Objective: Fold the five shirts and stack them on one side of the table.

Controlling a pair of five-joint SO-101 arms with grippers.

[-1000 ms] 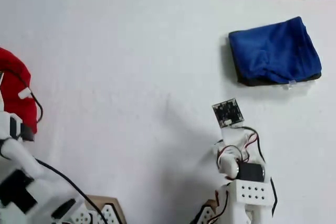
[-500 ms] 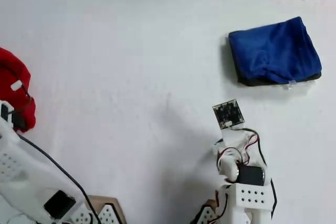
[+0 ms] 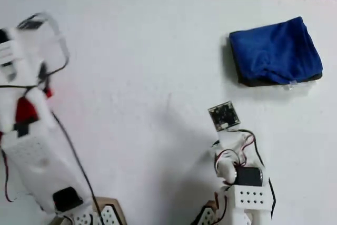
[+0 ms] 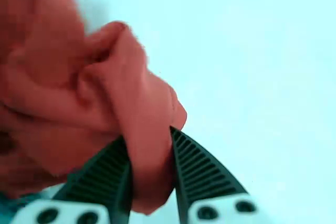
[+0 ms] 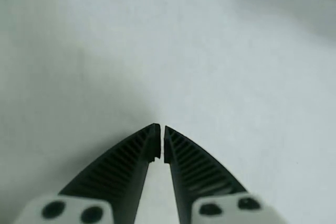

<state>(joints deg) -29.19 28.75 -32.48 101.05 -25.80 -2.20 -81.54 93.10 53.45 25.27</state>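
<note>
My left gripper [image 4: 148,136], pinched on a fold of the red shirt [image 4: 79,87], has just lifted it farther onto the desk [image 3: 147,40], well left of the folded blue shirt [image 3: 275,51], so I think folding it comes next.

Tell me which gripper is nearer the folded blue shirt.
Right. The right gripper sits over the table a short way from the blue shirt; the left gripper, shut on the red shirt, is at the table's opposite side.
</note>
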